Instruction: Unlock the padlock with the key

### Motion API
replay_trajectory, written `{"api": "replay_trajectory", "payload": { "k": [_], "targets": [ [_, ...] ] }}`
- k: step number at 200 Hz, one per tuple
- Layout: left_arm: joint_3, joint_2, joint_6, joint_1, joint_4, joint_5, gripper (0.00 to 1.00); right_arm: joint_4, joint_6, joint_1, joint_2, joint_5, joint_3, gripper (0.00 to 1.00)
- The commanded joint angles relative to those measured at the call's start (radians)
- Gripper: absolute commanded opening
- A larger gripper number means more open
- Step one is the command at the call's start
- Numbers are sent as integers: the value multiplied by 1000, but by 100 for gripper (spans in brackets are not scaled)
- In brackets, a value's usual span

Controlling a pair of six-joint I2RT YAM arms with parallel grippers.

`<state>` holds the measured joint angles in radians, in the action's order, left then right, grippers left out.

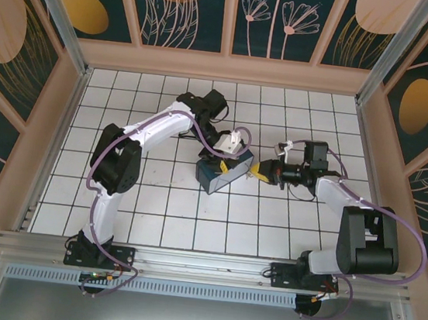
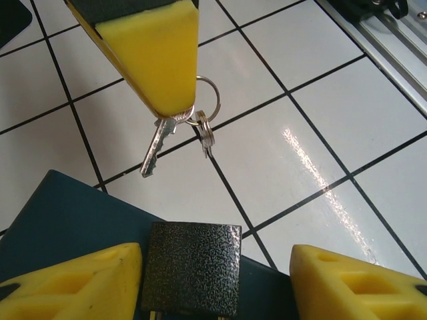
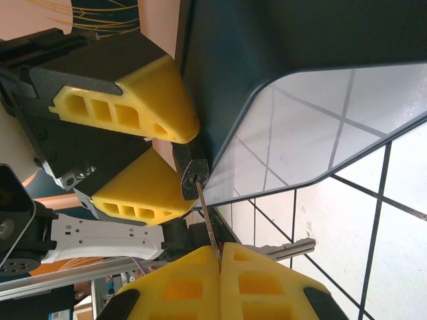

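Observation:
The dark speckled padlock [image 2: 193, 267] lies against the blue box [image 2: 60, 213] between the fingers of my left gripper [image 2: 217, 255]. That gripper is open: its left finger [image 2: 80, 280] touches the padlock and its right finger [image 2: 360, 287] stands apart. My right gripper [image 3: 220, 248] is shut on the silvery key [image 3: 208, 213], whose blade points at the padlock's keyhole [image 3: 194, 173]. In the left wrist view the key [image 2: 155, 148] hangs from the right gripper [image 2: 175, 107], its tip a short way from the padlock. From above, both grippers meet at the box [image 1: 220, 175].
A ring [image 2: 208, 100] with a second small key [image 2: 208, 137] dangles beside the held key. The box rests on the white tiled floor [image 1: 284, 223] at the middle of the table. Panelled walls enclose the table.

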<state>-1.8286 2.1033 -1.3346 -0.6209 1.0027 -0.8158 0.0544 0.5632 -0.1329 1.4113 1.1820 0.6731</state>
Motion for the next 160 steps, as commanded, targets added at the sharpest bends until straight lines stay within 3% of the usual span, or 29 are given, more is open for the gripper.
{"api": "replay_trajectory", "payload": {
  "k": [1, 33, 73, 160],
  "targets": [
    [-32, 30, -34, -2, 51, -46, 52, 15, -8, -14, -28, -10, -12, 0],
    [-40, 40, -32, -3, 54, -57, 43, 22, -11, -27, -27, -16, -15, 0],
    [-35, 32, -40, -2, 46, -75, 24, 16, -5, -41, -31, -12, -18, 0],
    [105, -102, 6, 20, -158, -129, 21, -98, 107, -74, -75, 39, -52, 0]
  ]
}}
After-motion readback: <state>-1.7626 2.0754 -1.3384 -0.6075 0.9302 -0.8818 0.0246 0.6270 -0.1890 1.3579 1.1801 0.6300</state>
